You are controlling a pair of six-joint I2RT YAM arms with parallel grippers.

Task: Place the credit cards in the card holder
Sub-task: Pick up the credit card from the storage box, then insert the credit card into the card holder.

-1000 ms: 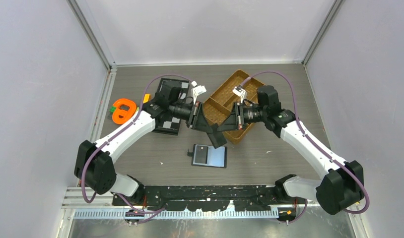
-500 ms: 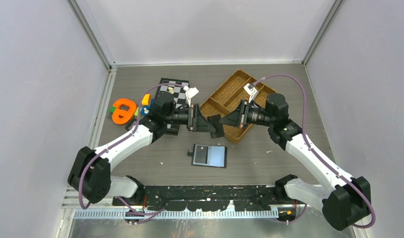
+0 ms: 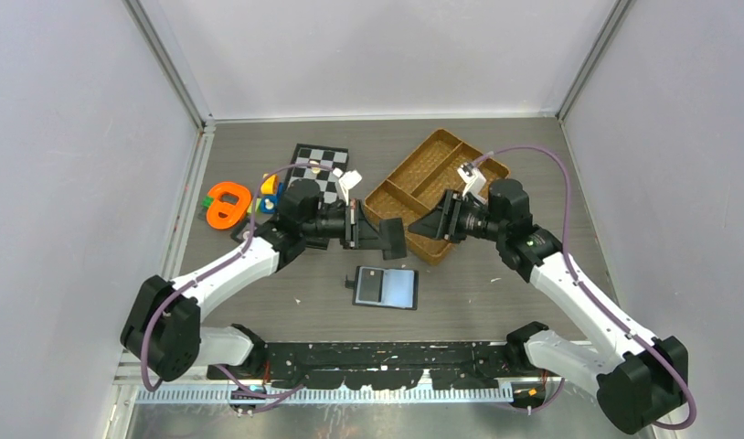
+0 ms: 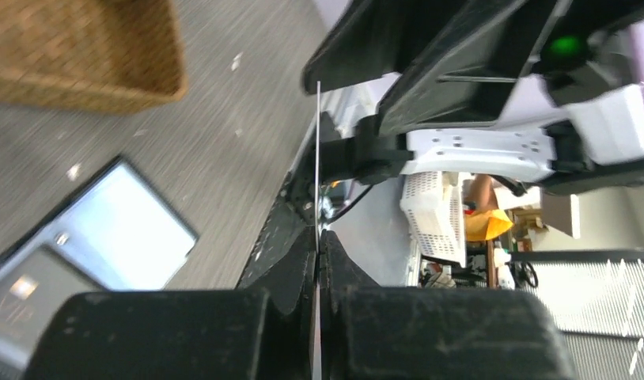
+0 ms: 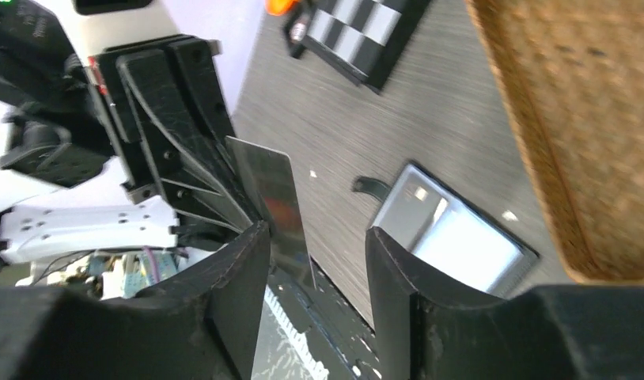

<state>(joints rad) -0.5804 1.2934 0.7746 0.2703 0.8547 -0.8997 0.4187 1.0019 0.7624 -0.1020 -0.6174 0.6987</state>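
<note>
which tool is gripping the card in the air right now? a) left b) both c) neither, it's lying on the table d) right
a: the left tool is pinched shut on the edge of the thin card, while the right tool has its jaws standing apart, not clamping it.

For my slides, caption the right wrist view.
Left gripper pinches a grey credit card; right gripper, jaws open, flanks it; card holder lies open beyond.

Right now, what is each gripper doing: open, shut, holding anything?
Left gripper: shut on a credit card.
Right gripper: open, gripping nothing.
</note>
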